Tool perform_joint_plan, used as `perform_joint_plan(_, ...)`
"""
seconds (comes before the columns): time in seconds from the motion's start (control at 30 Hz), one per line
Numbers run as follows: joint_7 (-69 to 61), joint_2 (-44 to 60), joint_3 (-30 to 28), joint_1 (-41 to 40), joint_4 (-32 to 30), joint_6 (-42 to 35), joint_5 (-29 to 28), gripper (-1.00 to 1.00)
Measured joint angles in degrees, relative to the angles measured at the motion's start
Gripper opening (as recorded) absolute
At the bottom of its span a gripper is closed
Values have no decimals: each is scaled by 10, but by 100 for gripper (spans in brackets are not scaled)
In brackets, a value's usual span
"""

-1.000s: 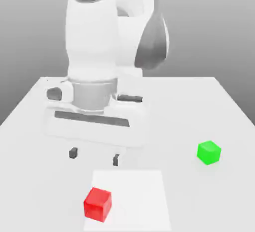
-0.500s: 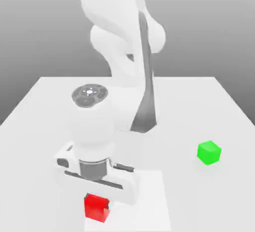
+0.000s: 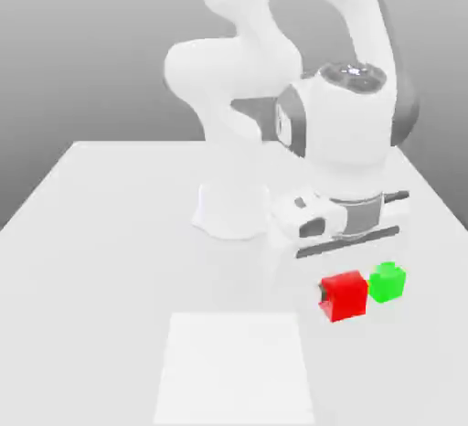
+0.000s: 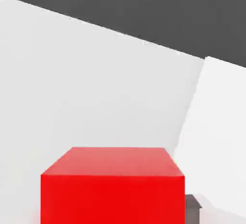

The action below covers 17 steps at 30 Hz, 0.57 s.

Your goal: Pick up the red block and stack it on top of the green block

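Red block (image 3: 345, 295) gripped in claw (image 3: 344, 298), carried clear above worktop (image 3: 110, 232). Block seen just beside green block (image 3: 388, 282), claw pointed down.

A plain white table (image 3: 101, 260) carries the scene. The robot's white base (image 3: 233, 209) stands on it toward the far middle. A paler square patch (image 3: 235, 369) lies flat on the surface nearer the camera than the base. The green block (image 3: 388, 281) sits near the base, toward the exterior view's right of the base and nearer the camera.
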Motion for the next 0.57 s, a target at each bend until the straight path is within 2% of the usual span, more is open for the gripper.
perform_joint_plan(0.23, -109, -66, 79, 126, -74, 7, 7, -100)
perform_joint_plan(0.37, -81, -4, 91, 114, -75, 68, -43, -100)
perform_joint_plan(0.47, -37, 53, 83, 104, -75, 121, -106, -100)
perform_joint_plan(0.5, -24, 68, 77, 105, -74, 135, -124, 100)
perform_joint_plan(0.57, -24, 68, 77, 105, -74, 135, -124, 100)
